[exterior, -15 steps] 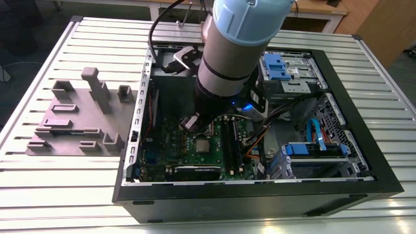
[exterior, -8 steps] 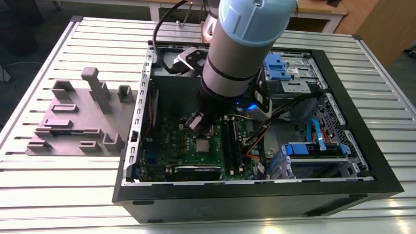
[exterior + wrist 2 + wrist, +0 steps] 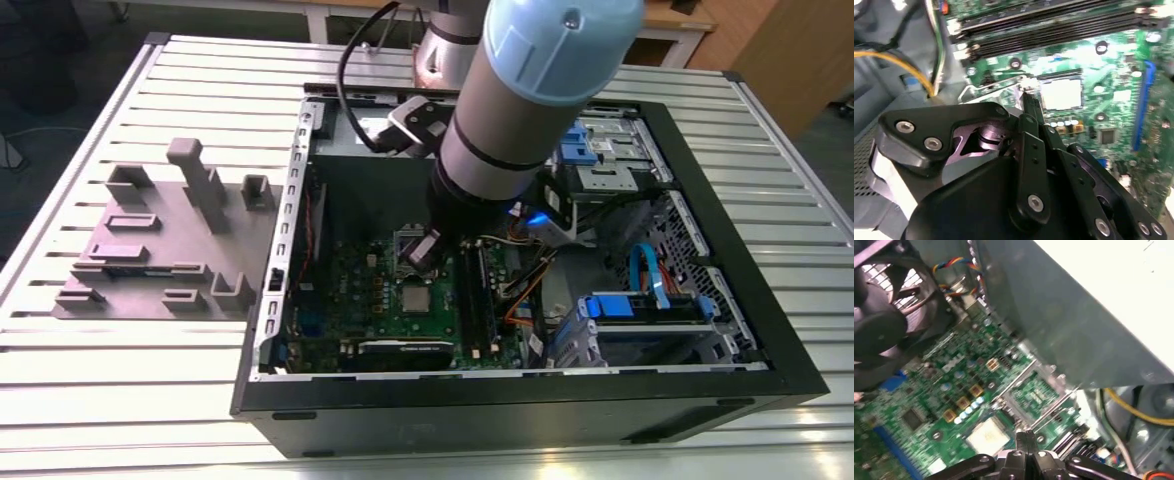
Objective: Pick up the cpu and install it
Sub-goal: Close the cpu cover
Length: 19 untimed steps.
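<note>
The cpu [image 3: 416, 298] is a small square chip with a pale metal top. It lies flat in the socket on the green motherboard [image 3: 358, 300] inside the open computer case. Both wrist views show the cpu [image 3: 1061, 94] [image 3: 986, 434] just beyond my fingertips. My gripper [image 3: 424, 252] [image 3: 1029, 101] [image 3: 1026, 436] hangs low over the board beside the socket, its two black fingers pressed together with nothing visible between them. The hinged silver socket frame [image 3: 1040, 389] stands raised next to the chip, and its thin wire lever [image 3: 985, 87] runs past my fingertips.
The black case wall [image 3: 534, 410] rings the board. Memory slots [image 3: 1054, 27] lie along one side of the socket and a black fan [image 3: 881, 315] sits beyond it. A grey box [image 3: 1094, 305] stands beside the socket. Yellow cables [image 3: 899, 60] and a grey fixture block [image 3: 160, 240] lie nearby.
</note>
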Motion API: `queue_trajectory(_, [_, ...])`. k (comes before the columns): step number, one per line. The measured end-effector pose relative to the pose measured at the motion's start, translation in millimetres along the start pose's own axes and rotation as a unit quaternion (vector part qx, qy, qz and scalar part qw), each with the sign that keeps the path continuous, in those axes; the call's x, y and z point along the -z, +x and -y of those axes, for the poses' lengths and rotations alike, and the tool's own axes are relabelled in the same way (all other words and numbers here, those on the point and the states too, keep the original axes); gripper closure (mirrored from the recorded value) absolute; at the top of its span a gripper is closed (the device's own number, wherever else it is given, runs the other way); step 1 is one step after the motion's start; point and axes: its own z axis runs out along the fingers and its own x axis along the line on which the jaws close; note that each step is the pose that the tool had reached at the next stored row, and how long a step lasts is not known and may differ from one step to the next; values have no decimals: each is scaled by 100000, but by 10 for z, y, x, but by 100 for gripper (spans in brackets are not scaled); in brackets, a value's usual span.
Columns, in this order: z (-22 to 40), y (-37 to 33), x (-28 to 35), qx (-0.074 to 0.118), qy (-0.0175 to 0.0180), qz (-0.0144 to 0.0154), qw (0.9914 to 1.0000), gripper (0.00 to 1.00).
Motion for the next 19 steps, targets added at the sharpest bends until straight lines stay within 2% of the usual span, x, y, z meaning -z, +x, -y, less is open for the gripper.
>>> queue_trajectory(1, [1,-1,-1,351,-264,210,99999,90])
queue_trajectory(3, [2,0,-6,1610,-287,36,99987,90])
queue_trajectory(6, [4,0,-15,4048,-270,-340,99917,90])
queue_trajectory(7, [4,0,-16,4661,-223,-380,99890,90])
queue_trajectory(8, [5,0,-16,5115,-113,-297,99869,90])
queue_trajectory(10, [11,-6,-17,5497,-3,206,99849,90])
queue_trajectory(12, [20,-14,-19,5619,-253,827,99838,90])
queue_trajectory(13, [23,-19,-19,5682,-512,1220,99830,90])
queue_trajectory(16, [30,-31,-23,5896,-1724,2704,99775,90])
queue_trajectory(19, [36,-42,-27,6107,-2523,3990,99702,90])
